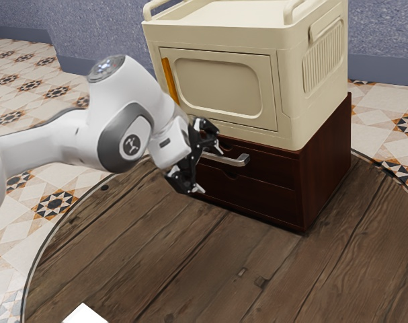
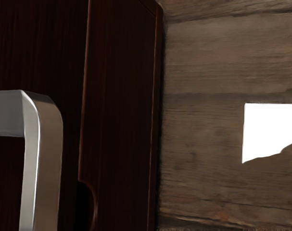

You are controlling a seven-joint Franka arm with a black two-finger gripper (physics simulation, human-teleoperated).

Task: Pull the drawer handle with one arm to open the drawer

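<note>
Dark wood drawer cabinet (image 1: 324, 161) on a round plank desk (image 1: 156, 259), with the pincer (image 1: 211, 171) in front. Note the silver handle (image 1: 240, 161), the part for pulling, on the upper drawer front (image 1: 274, 168) of the drawer cabinet, standing out from the wood as a flat bar with a squared bend. See the upper drawer front flush with the frame of the drawer cabinet, hence shut. Observe the pincer wide apart and clamped on nothing, just before the drawer cabinet, close to the handle's end toward the exterior view's left. Contact with the handle: cannot tell. Trace the white arm (image 1: 126, 121) from the exterior view's left to the front of the drawer cabinet. Below the upper front of the drawer cabinet, find a lower panel (image 1: 271, 198) with a rounded notch in its upper edge, also visible beside the handle in the wrist view. On top of the drawer cabinet, note a cream box (image 1: 318, 121) with a framed door (image 1: 224, 81) and an orange strip (image 1: 169, 77). Well apart from the drawer cabinet, on the desk, see an angular white patch (image 1: 86, 315); beyond and around, patterned floor tiles (image 1: 52, 202).
</note>
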